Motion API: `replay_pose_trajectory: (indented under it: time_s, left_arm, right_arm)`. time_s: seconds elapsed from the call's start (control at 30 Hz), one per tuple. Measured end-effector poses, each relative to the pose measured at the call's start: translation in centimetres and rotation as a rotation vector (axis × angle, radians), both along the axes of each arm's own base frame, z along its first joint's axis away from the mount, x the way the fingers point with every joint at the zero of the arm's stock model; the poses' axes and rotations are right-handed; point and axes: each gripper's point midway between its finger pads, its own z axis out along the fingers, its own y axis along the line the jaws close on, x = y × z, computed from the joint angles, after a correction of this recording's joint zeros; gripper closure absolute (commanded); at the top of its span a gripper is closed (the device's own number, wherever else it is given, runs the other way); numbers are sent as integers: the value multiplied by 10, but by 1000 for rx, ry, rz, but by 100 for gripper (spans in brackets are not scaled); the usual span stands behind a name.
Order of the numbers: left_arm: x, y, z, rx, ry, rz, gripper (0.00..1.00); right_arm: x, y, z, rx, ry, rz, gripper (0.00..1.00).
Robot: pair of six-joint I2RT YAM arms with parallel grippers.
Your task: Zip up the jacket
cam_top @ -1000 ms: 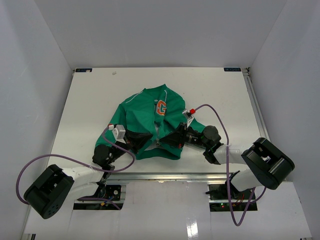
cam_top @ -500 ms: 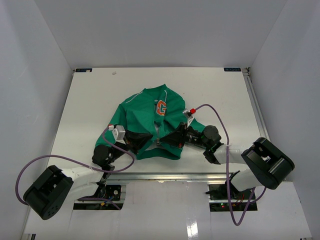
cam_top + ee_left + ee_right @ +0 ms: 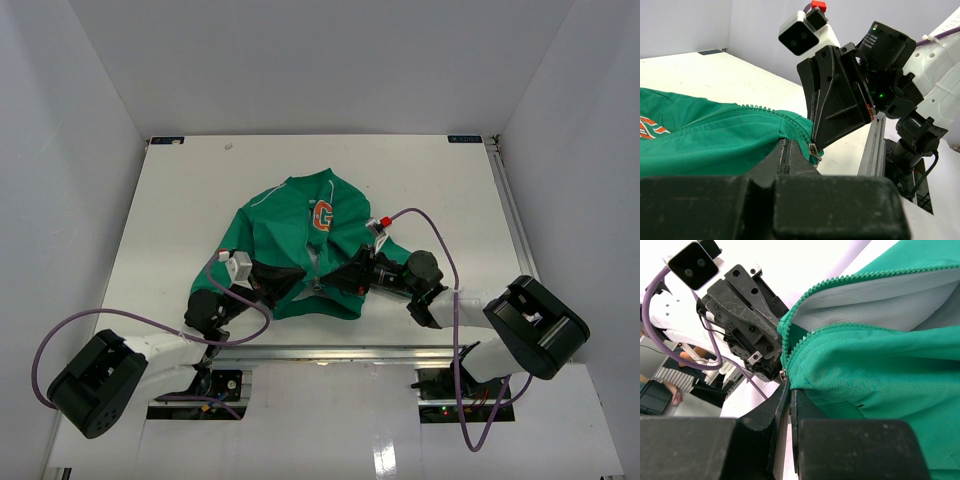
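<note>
We have the left hand [image 3: 789, 145] and right hand [image 3: 790, 388] pinched shut on the bottom hem of the green jacket [image 3: 285, 225], at the zipper [image 3: 812, 333], whose teeth gape open, unzipped.

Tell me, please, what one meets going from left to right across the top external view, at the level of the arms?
Left arm's black housing → left wrist camera → left claw → right claw → right arm's black housing. The jacket lies under both claws, so it is left out.
</note>
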Motion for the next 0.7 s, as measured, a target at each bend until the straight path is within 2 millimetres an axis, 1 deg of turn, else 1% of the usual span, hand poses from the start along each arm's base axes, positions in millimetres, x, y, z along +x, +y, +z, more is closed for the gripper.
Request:
replay_pose_trajectory:
  time_s: [0.5, 0.7]
  left_arm:
    - [-2, -1, -2, 16, -17, -10, 100]
    - [-5, -3, -2, 24, -31, -29, 100]
  right_arm:
    - [-2, -1, 4, 7, -7, 7, 92]
    - [1, -3, 7, 14, -3, -3, 92]
